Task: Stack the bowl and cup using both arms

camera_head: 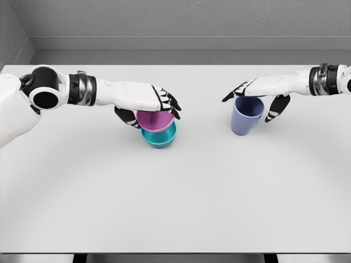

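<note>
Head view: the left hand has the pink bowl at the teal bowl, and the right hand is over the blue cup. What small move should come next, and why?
Probably the left hand should lower the pink bowl into the teal one: it is still held tilted above the back rim of the teal bowl, fingers wrapped over its rim. The right hand hovers spread above the blue cup, which stands upright on the table, not yet grasped.

We see an evenly bright, diffuse render with no glare. The white bench [175, 208] is lit flat, darkening slightly toward its corners. Only faint, soft shadows fall under the bowls [159, 129] and the cup [245, 116]. Edges look slightly soft; nothing is markedly blurred.
</note>
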You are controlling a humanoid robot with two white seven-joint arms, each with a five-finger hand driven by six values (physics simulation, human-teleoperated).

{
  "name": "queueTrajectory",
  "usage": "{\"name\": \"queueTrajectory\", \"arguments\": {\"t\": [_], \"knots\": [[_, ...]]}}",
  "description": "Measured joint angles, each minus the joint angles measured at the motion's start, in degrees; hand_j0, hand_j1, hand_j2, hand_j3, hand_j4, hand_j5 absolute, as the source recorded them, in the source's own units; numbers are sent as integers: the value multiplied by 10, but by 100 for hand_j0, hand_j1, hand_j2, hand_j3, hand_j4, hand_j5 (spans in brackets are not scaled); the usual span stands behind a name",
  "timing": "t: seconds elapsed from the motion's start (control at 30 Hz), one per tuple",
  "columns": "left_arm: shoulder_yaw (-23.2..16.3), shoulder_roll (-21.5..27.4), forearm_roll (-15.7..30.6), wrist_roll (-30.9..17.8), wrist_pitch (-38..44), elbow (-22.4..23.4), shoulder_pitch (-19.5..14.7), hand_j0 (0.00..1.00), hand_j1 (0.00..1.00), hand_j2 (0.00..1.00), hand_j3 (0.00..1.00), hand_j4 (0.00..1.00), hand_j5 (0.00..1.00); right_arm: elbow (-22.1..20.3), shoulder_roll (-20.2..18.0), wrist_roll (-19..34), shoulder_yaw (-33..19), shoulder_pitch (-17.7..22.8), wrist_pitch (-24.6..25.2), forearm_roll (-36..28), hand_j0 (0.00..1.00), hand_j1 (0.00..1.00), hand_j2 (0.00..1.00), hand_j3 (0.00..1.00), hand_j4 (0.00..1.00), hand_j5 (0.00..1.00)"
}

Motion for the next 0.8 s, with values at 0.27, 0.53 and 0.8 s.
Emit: {"name": "queueTrajectory", "arguments": {"t": [0.27,0.53,0.8], "knots": [[0,-2,0,0,0,0,3,90,90,90,90,90,90,-2,0,0,0,-1,0,0,100,100,100,100,100,100],[1,-2,1,0,1,-1,3,100,100,100,100,100,100,-3,1,0,0,-1,0,0,100,100,100,100,100,100],[1,-1,1,10,1,-1,3,100,100,100,100,100,100,-4,1,0,0,-1,0,0,100,100,100,100,100,100]]}}
